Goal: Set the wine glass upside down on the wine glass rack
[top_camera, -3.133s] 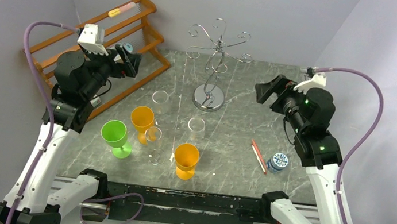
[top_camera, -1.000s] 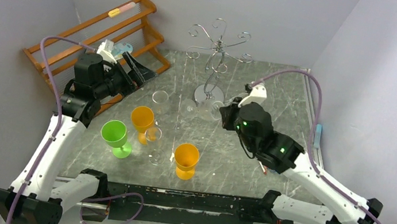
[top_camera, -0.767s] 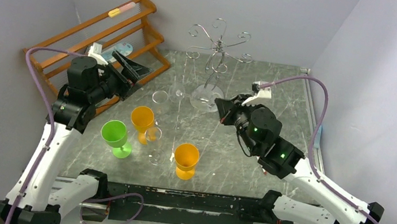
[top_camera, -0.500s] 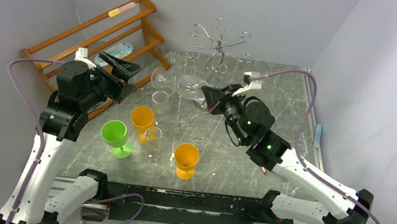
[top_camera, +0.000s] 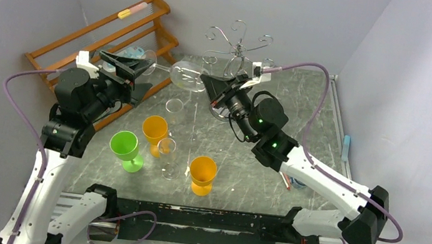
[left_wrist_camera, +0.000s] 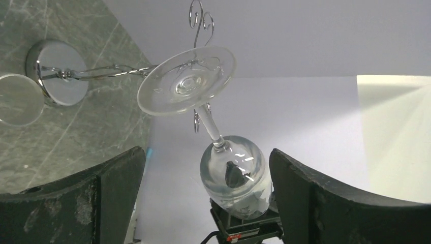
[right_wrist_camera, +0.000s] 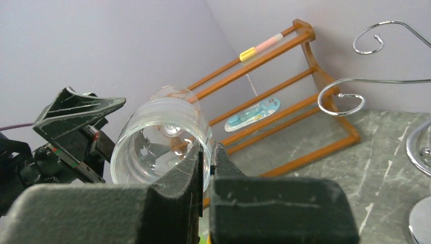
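Note:
The clear wine glass (top_camera: 187, 75) hangs on its side in the air, foot pointing left. My right gripper (top_camera: 207, 85) is shut on its rim (right_wrist_camera: 206, 152), one finger inside the bowl and one outside. My left gripper (top_camera: 133, 73) is open and faces the glass foot (left_wrist_camera: 186, 80). In the left wrist view the stem and bowl (left_wrist_camera: 234, 173) lie between the two wide-apart fingers (left_wrist_camera: 114, 188) without touching either. The silver wine glass rack (top_camera: 236, 49) stands at the back behind the right arm, its scroll arms (right_wrist_camera: 350, 96) bare.
An orange wooden slatted rack (top_camera: 119, 27) leans at the back left. On the table stand a green goblet (top_camera: 125, 147), two orange goblets (top_camera: 154, 130) (top_camera: 202, 172) and clear glasses (top_camera: 174, 106) (top_camera: 166, 147). The rack's disc base (left_wrist_camera: 56, 71) sits near another glass.
The right arm carried the glass up and leftward, tipping it on its side toward the left gripper. The left arm swung round to face it, staying open.

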